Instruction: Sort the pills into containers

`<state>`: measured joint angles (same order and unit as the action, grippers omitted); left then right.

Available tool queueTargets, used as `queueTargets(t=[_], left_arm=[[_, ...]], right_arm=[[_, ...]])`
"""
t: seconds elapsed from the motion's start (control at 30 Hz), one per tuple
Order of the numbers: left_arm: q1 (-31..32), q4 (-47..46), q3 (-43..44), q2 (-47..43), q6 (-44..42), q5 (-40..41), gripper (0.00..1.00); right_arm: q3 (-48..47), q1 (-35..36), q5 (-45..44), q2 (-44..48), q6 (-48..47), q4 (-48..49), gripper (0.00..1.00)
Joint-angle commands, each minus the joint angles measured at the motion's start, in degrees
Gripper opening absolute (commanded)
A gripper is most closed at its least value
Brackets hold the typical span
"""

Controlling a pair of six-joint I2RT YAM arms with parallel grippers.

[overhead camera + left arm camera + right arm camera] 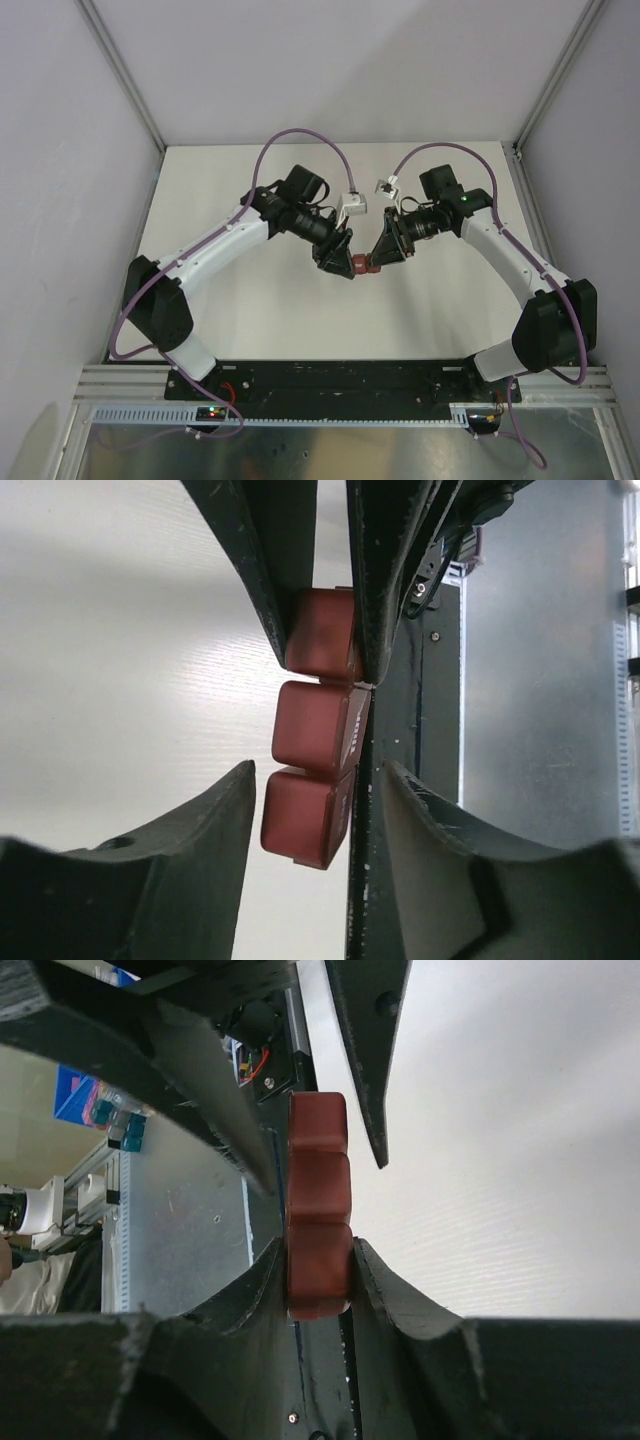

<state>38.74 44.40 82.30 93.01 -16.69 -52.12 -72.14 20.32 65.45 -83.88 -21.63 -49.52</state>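
Observation:
The containers are one dark red pill box, a strip of three square compartments with all lids closed, held between both arms above the white table. My right gripper is shut on one end compartment of the pill box. My left gripper is drawn in around the opposite end of the pill box, its jaws open with gaps at the sides. In the top view the left gripper and right gripper meet nose to nose. No pills are in view.
A black base plate and metal rail run along the near table edge, well in front of the held box. Purple cables with white connectors arch over both wrists. Pale walls close in the table on three sides.

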Motion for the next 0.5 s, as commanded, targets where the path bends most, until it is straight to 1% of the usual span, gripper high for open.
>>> queueTargets(t=[0.0,0.07,0.1,0.2,0.37,0.47], left_arm=[[0.4,-0.6,2.6,-0.3,-0.2,0.4,0.66],[0.5,-0.6,3.1,-0.1,0.0,0.5,0.74],[0.5,-0.6,3.3,0.0,0.1,0.5,0.77],[1.3,-0.6,4.1,0.7,0.3,0.6,0.81],[3.0,-0.6,5.7,3.1,0.8,1.0,0.81],[3.8,-0.6,6.4,4.3,0.7,1.2,0.75]], right_arm=[[-2.0,0.1,1.1,1.2,1.3,-0.2,0.00],[-1.9,0.1,1.2,1.2,1.4,-0.1,0.00],[-1.9,0.1,1.2,1.2,1.4,-0.1,0.00],[-1.9,0.2,1.3,1.4,1.8,0.3,0.00],[-1.9,0.3,1.4,1.4,2.2,0.7,0.00],[-1.9,0.3,1.4,1.5,2.0,0.3,0.00]])
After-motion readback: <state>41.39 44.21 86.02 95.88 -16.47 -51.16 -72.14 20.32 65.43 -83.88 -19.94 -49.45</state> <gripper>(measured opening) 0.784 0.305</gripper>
